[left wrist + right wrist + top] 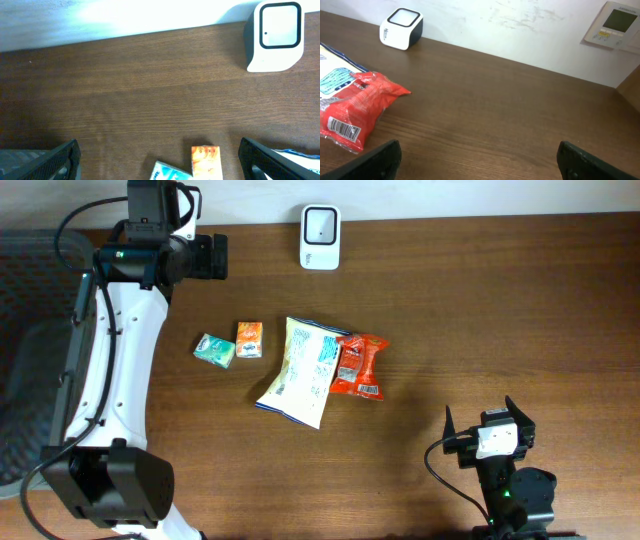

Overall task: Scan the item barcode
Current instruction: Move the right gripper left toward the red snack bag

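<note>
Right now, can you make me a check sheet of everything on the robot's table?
Surface: brown wooden table, bare apart from a large grey bin at the left and the things below.
Job's things: white barcode scanner at the back edge; red snack packet, barcode facing up, overlapping the white-and-blue bag; orange box beside the teal packet.
Clutter: nothing else seen.
Grippers: left gripper near the back, jaws open, empty; right gripper near the front, jaws open, empty.
Cables: black cable looping along the left arm; another black cable by the right arm.
Surroundings: white wall with a control panel.
</note>
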Available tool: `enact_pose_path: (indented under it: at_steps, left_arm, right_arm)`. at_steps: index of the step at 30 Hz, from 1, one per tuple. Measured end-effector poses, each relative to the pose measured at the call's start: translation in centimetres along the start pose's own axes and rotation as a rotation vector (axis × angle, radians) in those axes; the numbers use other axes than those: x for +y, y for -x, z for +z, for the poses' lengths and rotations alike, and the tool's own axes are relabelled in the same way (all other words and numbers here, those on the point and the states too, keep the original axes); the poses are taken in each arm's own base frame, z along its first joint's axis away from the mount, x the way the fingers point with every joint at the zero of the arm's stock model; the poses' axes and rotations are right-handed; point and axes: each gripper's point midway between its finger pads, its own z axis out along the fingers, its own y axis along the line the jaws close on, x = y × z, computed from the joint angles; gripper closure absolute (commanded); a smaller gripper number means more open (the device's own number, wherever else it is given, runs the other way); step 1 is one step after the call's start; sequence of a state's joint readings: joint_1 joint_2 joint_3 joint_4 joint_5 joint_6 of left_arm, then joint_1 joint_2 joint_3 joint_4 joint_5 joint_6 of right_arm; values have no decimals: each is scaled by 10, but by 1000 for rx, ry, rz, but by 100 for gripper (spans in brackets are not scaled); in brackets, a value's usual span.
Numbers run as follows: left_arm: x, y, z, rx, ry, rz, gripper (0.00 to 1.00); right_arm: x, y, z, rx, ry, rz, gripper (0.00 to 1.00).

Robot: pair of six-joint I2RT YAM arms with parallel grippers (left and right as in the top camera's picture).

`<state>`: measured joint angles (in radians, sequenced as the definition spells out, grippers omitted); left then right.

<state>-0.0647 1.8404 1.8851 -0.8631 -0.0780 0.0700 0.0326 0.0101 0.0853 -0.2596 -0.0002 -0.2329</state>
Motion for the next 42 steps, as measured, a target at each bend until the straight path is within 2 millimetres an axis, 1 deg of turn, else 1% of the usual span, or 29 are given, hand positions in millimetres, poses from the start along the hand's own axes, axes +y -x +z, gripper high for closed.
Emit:
enact_pose_path:
  at_steps: [8, 14, 18, 22, 26, 28, 30, 33, 35, 37, 39, 41, 42]
  left_arm:
    - [0, 0, 0, 0, 0, 0, 1]
    - [0, 0, 0, 0, 0, 0, 1]
    - [0, 0, 0, 0, 0, 0, 1]
    - [0, 0, 0, 0, 0, 0, 1]
    - [0, 0, 0, 0, 0, 0, 1]
    - [0, 0, 0, 0, 0, 0, 1]
    - [0, 0, 0, 0, 0, 0, 1]
    - [0, 0, 0, 2, -1, 0, 1]
    - [0, 0, 0, 0, 0, 0, 1]
    - [0, 0, 0, 1, 0, 0, 1]
    - [0, -1, 0, 2, 0, 1, 1]
    - [2, -1, 0, 4, 2, 1, 1]
    - [6, -1, 0, 3, 7, -3, 1]
  right_arm:
    - [0, 0, 0, 0, 0, -3, 2]
    - [-4, 0, 0, 2, -21, -1, 1]
    - [6, 4, 0, -18, 37, 12, 1]
    - [23, 9, -2, -44, 136, 31, 1]
    - [34, 8, -1, 15, 214, 87, 1]
    - [37, 18, -1, 61, 251, 118, 1]
    - [39, 34, 0, 110, 290, 148, 1]
    - [44, 55, 10, 213, 364, 187, 1]
    - [49, 69, 23, 291, 425, 216, 1]
    - [56, 86, 40, 329, 498, 241, 2]
    - [69, 102, 55, 345, 604, 273, 2]
    - [84, 109, 71, 349, 722, 308, 1]
    - [90, 109, 77, 344, 767, 320, 11]
